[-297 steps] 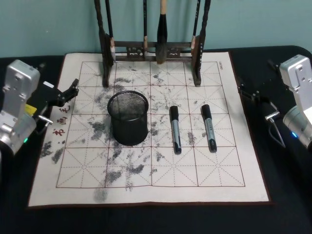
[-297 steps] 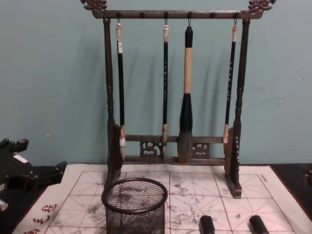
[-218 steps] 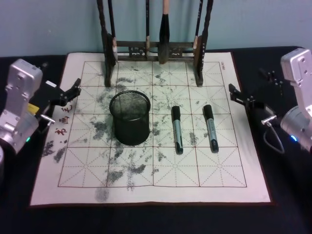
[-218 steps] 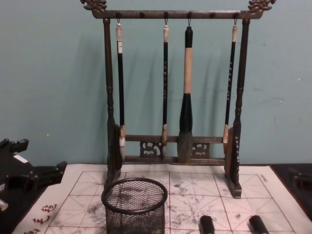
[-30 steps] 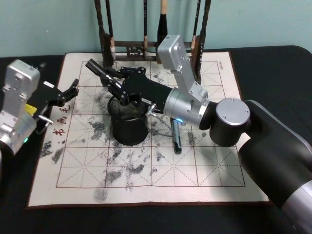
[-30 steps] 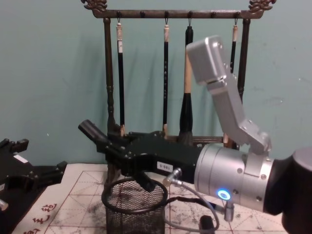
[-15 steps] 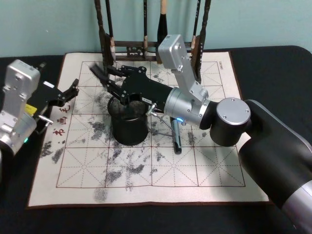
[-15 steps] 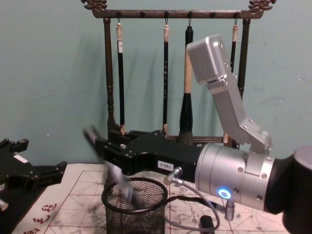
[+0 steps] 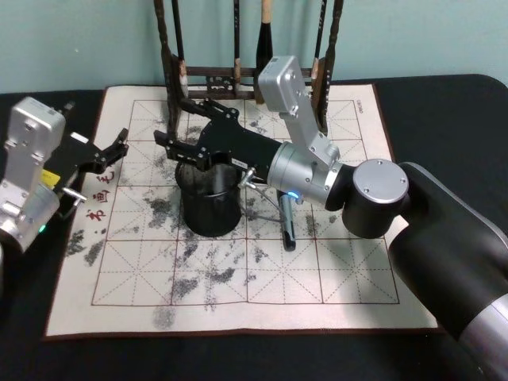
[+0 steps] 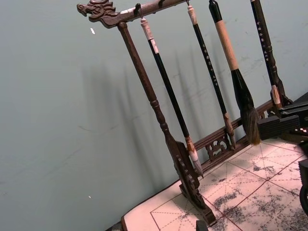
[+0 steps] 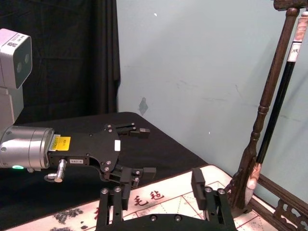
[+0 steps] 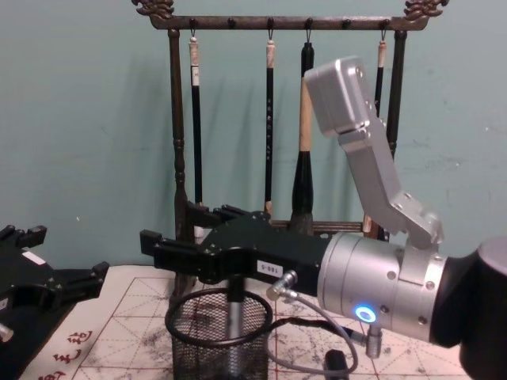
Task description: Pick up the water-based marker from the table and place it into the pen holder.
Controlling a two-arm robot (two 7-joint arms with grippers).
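Marker point(image 12: 235, 321) stands inside the pen holder point(image 12: 194, 360), my right jaws wide just above it, my left jaws parted well left of it.

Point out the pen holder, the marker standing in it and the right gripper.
pen holder point(image 9: 208, 213): head view, front mesh wall.
marker point(image 12: 235, 323): chest view, grey barrel inside the pen holder.
right gripper point(image 9: 171, 119): head view, midway between its open fingertips.

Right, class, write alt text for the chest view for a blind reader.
The right gripper hangs open above the pen holder, with a marker standing inside it. A brush rack stands behind; the left gripper sits parked at left.
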